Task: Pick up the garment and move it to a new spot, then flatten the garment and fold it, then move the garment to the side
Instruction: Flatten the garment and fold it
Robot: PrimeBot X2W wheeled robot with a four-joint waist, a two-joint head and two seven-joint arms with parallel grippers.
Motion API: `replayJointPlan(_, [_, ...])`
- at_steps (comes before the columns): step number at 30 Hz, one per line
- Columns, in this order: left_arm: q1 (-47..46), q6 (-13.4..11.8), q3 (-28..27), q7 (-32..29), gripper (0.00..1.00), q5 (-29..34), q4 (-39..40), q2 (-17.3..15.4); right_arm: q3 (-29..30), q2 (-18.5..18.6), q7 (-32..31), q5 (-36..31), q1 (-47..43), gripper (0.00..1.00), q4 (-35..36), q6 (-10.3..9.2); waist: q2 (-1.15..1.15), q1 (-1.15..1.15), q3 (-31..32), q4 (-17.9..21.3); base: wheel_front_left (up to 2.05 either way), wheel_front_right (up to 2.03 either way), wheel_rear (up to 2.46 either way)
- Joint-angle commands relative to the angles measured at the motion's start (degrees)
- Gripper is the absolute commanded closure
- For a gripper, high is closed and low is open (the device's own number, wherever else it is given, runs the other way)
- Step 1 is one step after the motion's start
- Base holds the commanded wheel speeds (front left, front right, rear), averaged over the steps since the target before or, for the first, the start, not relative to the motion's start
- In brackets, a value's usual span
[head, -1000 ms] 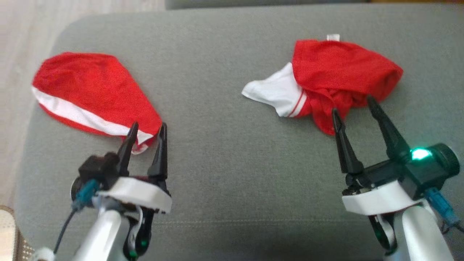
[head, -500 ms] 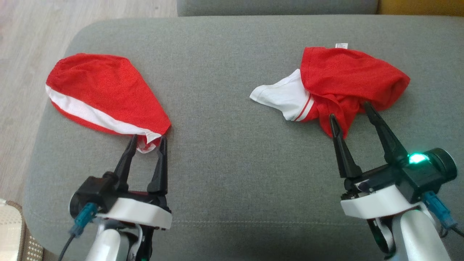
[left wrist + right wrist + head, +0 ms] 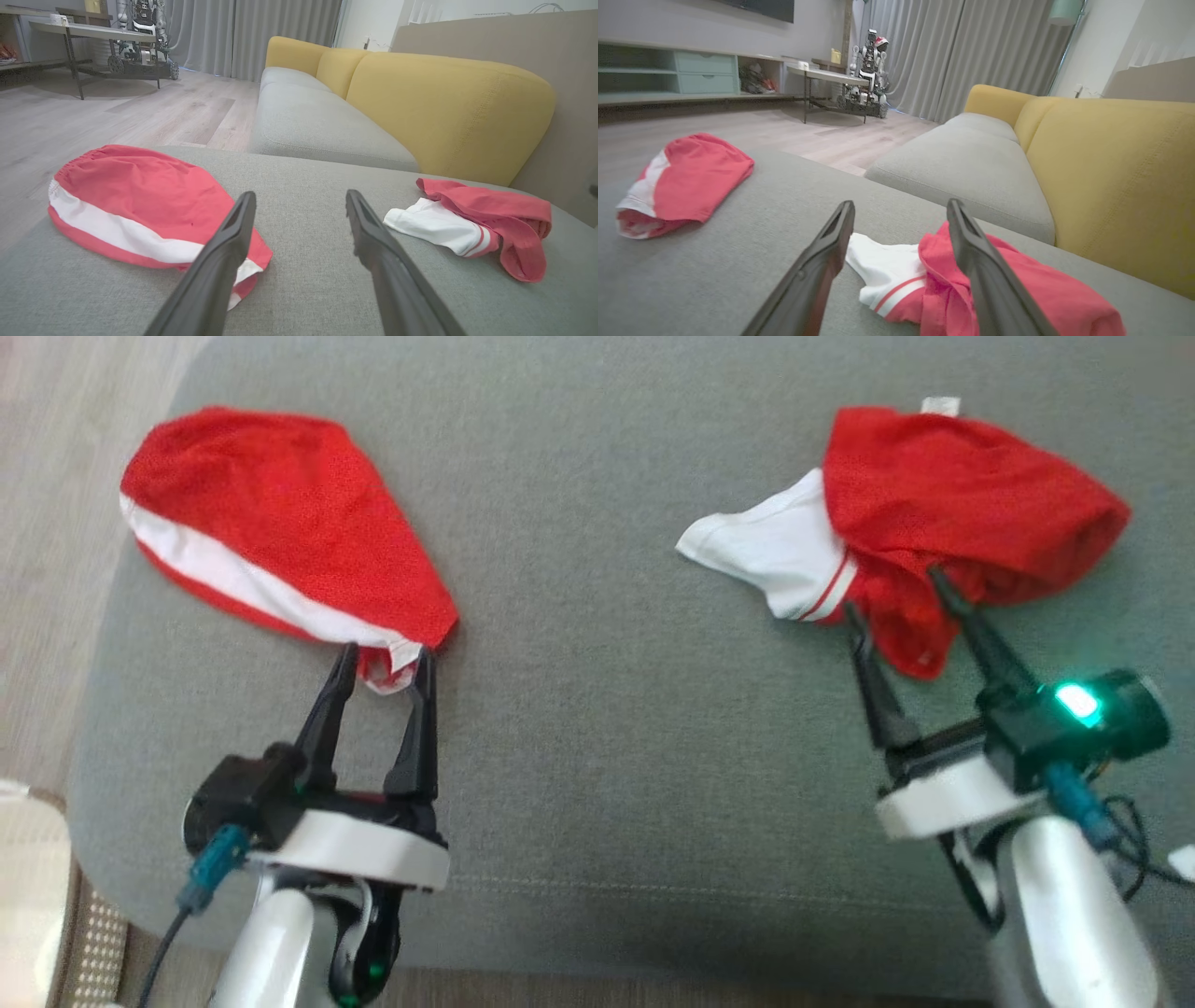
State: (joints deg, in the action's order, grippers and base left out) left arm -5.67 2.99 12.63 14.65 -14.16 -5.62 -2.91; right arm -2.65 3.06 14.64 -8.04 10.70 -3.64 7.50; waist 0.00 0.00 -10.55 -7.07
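Head view: two red garments lie well apart on a grey cushion (image 3: pixel 597 728). At the robot's left, a pair of red shorts (image 3: pixel 280 523) with a white stripe lies flat and folded. At its right, a crumpled red-and-white garment (image 3: pixel 971 495) is bunched up, with a white sleeve-like part sticking out toward the middle and a small white label (image 3: pixel 938 404) at its far edge. The left gripper (image 3: pixel 386 655) has its jaws spread wide and holds nothing; its tips stand at the near corner of the shorts, and I cannot tell whether they touch it. The right gripper (image 3: pixel 892 593), also wide open and empty, reaches its tips over the near edge of the crumpled garment.

Left wrist view: the left gripper (image 3: pixel 300 198) shows bare cushion between its open fingers. The shorts (image 3: pixel 140 196) lie to the left, their corner behind one finger; the crumpled garment (image 3: pixel 486 219) lies off to the right, before a yellow backrest (image 3: pixel 448 102).

Right wrist view: the right gripper (image 3: pixel 901 207) is open over the crumpled garment (image 3: pixel 1031 294), the white part showing between its fingers. The shorts (image 3: pixel 686 182) lie far left on the cushion.
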Motion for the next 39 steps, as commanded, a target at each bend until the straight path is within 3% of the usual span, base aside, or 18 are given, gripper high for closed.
replayJointPlan(1, [-2.8, -0.4, -1.0, 0.3, 0.0, -0.9, 2.0, 0.0, -0.2, -0.2, 0.4, -1.1, 3.2, 0.0, 0.7, -0.01, 0.0, 0.0, -2.1, -1.6, 0.0, 0.0, 0.0])
replayJointPlan(12, [-6.8, -1.8, 2.6, 0.3, 0.0, -3.6, 2.5, 0.0, 8.1, -0.2, 0.4, -6.4, 13.2, 0.0, -11.3, -0.01, 0.0, 0.0, -8.9, -5.1, 0.0, 0.0, 0.0])
replayJointPlan(25, [-7.8, -2.6, 4.7, 0.3, 0.0, -4.6, 1.7, 0.0, 13.2, -0.2, 0.4, -10.6, 19.6, 0.0, -22.9, -0.01, 0.0, 0.0, -9.7, -5.7, 0.0, 0.0, 0.0])
replayJointPlan(26, [-7.9, -2.6, 4.8, 0.3, 0.0, -4.6, 1.7, 0.0, 13.5, -0.2, 0.4, -10.8, 19.9, 0.05, -23.7, -0.01, 0.0, 0.0, -9.7, -5.7, 0.0, 0.0, 0.0])
replayJointPlan(27, [-7.9, -2.7, 4.9, 0.3, 0.0, -4.7, 1.7, 0.0, 13.7, -0.2, 0.3, -10.9, 20.2, 0.56, -24.7, -0.01, 0.0, 0.0, -9.7, -5.7, 0.0, 0.0, 0.0])
replayJointPlan(28, [-8.0, -2.7, 5.0, 0.3, 0.0, -4.7, 1.7, 0.0, 13.8, -0.2, 0.3, -11.2, 20.5, 1.0, -25.5, -0.01, 0.0, 0.0, -9.7, -5.7, 0.0, 0.0, 0.0])
replayJointPlan(35, [-7.9, -2.7, 4.9, 0.3, 0.0, -4.9, 1.2, 0.0, 10.6, -0.2, 0.3, -8.7, 21.8, 1.0, -23.6, -0.01, 0.0, 0.0, -8.6, -5.2, 0.0, 0.0, 0.0])
replayJointPlan(39, [-7.2, -2.4, 4.6, 0.3, 0.0, -5.0, 0.8, 0.0, 3.7, -0.2, 0.4, -4.3, 21.5, 1.0, -19.3, -0.01, 0.0, 0.0, -6.5, -4.6, 0.0, 0.0, 0.0])
